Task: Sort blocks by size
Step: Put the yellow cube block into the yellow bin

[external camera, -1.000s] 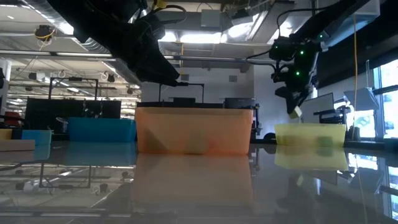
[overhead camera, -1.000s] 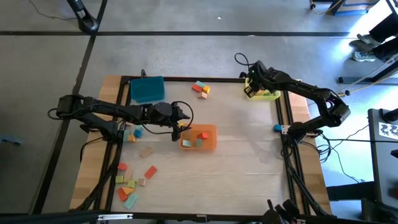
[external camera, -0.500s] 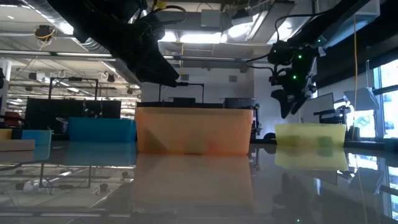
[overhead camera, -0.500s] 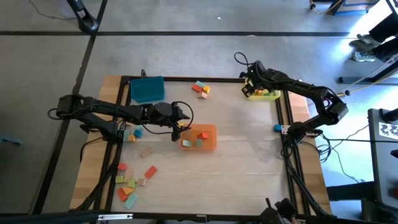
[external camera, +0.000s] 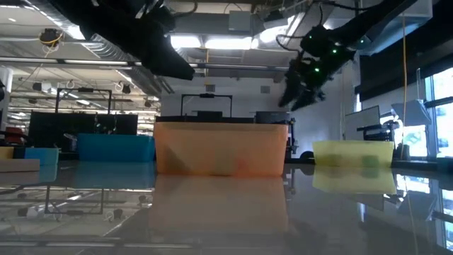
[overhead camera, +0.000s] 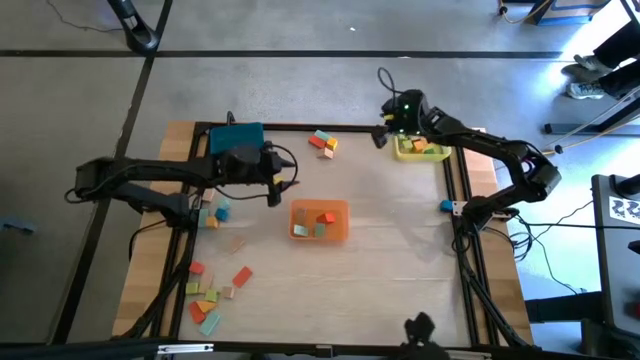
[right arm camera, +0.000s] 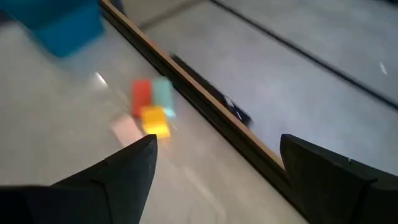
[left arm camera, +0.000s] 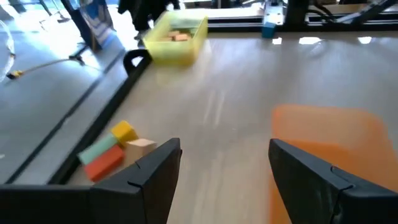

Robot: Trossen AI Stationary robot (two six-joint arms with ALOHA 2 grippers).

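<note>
- Ahead of the right gripper (right arm camera: 211, 186), whose fingers stand apart and empty, lies a small cluster of blocks (right arm camera: 149, 112); one should be straddled squarely.
- Left gripper (left arm camera: 224, 180), also spread, waits beside the orange tray (left arm camera: 329, 124).

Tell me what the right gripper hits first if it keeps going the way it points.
The right gripper, jaws open and empty, points at the small block cluster by the table's far rail. That cluster probably comes first, though depth is unclear; bare table lies between.

No text, label or number can be read anywhere.
</note>
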